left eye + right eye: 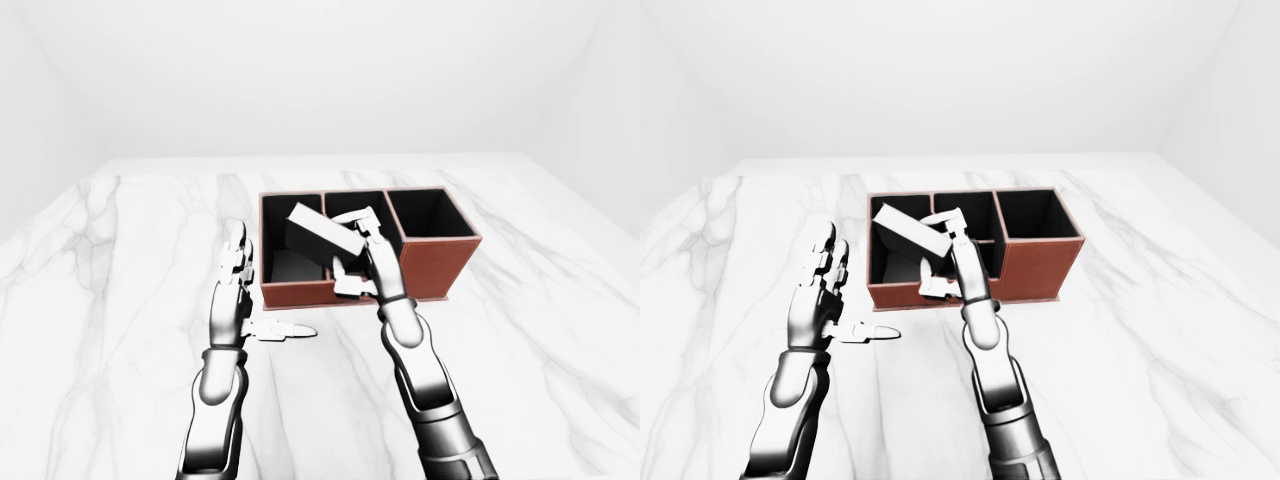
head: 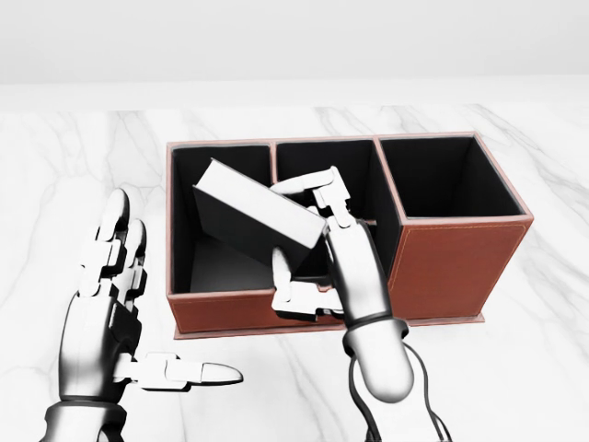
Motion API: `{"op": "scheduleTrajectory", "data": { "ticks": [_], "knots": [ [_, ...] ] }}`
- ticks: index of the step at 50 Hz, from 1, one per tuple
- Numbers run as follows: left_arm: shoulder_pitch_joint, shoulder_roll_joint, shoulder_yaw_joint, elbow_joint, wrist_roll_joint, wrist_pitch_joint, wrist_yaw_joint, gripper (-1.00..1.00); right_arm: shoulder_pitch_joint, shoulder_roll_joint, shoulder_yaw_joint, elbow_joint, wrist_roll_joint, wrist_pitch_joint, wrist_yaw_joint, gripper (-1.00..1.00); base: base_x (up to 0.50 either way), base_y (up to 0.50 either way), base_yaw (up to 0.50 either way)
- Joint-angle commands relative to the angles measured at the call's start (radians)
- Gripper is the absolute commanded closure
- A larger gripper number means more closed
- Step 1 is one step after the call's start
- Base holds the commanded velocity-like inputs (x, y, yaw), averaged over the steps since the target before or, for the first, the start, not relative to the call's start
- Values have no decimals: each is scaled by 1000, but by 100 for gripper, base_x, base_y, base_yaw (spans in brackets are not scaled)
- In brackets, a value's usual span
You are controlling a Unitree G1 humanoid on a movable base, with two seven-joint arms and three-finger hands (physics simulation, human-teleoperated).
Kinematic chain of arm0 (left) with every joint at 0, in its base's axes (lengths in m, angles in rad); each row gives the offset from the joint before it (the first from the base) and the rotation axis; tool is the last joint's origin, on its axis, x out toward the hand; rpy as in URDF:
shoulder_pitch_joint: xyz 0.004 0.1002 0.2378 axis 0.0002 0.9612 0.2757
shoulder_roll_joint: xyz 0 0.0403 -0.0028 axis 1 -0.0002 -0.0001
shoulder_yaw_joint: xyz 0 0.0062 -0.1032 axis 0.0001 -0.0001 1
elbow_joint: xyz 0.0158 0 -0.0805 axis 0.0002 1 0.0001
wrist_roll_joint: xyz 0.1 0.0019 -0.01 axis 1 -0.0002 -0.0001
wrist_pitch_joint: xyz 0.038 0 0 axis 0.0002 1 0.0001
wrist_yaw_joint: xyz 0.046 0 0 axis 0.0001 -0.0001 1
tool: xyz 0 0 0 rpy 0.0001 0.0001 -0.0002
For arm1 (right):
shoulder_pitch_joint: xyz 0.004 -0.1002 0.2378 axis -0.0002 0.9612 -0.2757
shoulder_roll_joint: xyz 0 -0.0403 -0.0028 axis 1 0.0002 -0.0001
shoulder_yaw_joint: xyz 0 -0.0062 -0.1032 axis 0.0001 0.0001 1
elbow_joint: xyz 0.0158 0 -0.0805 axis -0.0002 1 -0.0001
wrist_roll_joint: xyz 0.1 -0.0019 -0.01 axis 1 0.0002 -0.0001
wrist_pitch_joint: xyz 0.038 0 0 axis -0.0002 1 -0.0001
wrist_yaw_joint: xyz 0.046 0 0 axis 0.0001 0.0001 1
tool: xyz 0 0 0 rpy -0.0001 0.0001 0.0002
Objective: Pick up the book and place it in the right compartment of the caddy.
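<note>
The book (image 2: 253,210) is a grey slab, tilted, with its left end over the left compartment and its right end over the divider to the middle ones. My right hand (image 2: 308,235) is shut on the book's right end, fingers over the top edge and thumb below. The brown caddy (image 2: 456,267) has four black-lined compartments; the right compartment (image 2: 446,180) holds nothing. My left hand (image 2: 156,304) is open with fingers spread, on the left of the caddy and apart from it.
The caddy stands on a white marble table (image 2: 552,368). White walls rise beyond the table's top edge in the left-eye view (image 1: 320,80).
</note>
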Motion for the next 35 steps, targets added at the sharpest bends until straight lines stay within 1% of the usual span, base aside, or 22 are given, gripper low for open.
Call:
{"op": "scheduleTrajectory", "data": {
  "ticks": [1, 18, 35],
  "knots": [
    [9, 0, 2, -3, -13, 0, -7, -100, -61, -20, -58, -91, 91, 0, 2, 100, 0, 0, 0],
    [5, -1, 0, -2, -9, 0, -4, -100, -115, -76, -132, -194, 132, 0, 18, 100, 0, 0, 0],
    [5, 0, -1, -6, -6, 0, -1, -100, -163, -168, -236, -238, 205, 0, 22, 100, 0, 0, 0]
  ]
}}
